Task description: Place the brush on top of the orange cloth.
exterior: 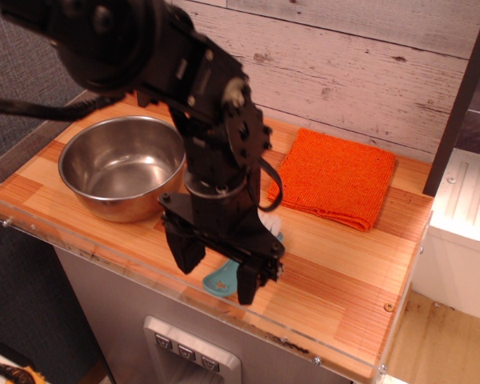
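Jaws spread wide on the gripper (218, 272), straddling the brush (222, 278) handle, gripping nothing.

The arm reaches steeply down, its hand (218, 270) spread wide.

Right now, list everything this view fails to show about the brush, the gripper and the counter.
- Brush: only the handle end and a sliver near the head show; the gripper covers the rest.
- Grip: not hidden; the fingers are clear of the handle.
- Behind the arm: the counter between the steel bowl and the orange cloth is blocked.
- Cloth: its left corner sits behind the arm.
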{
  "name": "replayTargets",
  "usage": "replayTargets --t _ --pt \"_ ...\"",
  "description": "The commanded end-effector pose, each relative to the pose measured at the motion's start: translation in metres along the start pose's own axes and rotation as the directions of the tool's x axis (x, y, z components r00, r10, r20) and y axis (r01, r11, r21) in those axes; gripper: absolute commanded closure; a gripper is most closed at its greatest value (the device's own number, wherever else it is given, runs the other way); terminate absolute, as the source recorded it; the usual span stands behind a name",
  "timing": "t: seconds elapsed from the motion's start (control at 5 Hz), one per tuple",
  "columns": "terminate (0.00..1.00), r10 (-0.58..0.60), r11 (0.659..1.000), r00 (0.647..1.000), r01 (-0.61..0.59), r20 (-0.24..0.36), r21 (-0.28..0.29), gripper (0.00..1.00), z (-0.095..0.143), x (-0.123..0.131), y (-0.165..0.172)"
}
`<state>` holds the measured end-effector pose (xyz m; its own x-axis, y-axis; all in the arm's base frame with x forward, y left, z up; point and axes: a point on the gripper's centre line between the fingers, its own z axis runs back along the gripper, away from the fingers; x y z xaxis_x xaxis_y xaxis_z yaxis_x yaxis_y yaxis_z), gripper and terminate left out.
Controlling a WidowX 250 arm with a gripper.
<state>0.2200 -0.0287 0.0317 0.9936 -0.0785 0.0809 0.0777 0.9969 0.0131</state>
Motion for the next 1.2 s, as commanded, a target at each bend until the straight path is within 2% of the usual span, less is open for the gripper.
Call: replayTargets --t 0.0,0.4,0.6,1.0 --pt "0.0 -0.002 1.0 1.0 0.002 -0.004 0.031 0.0 -0.011 0.006 0.004" --pt "0.0 -0.004 0.999 1.0 0.005 -0.029 0.034 0.0 -0.019 0.009 0.008" --pt "0.0 -0.019 1.0 0.999 0.02 -0.027 0.022 1.0 -0.019 0.008 0.01" --pt "0.0 -0.031 0.999 0.999 0.032 -0.04 0.021 1.0 -0.017 0.007 0.014"
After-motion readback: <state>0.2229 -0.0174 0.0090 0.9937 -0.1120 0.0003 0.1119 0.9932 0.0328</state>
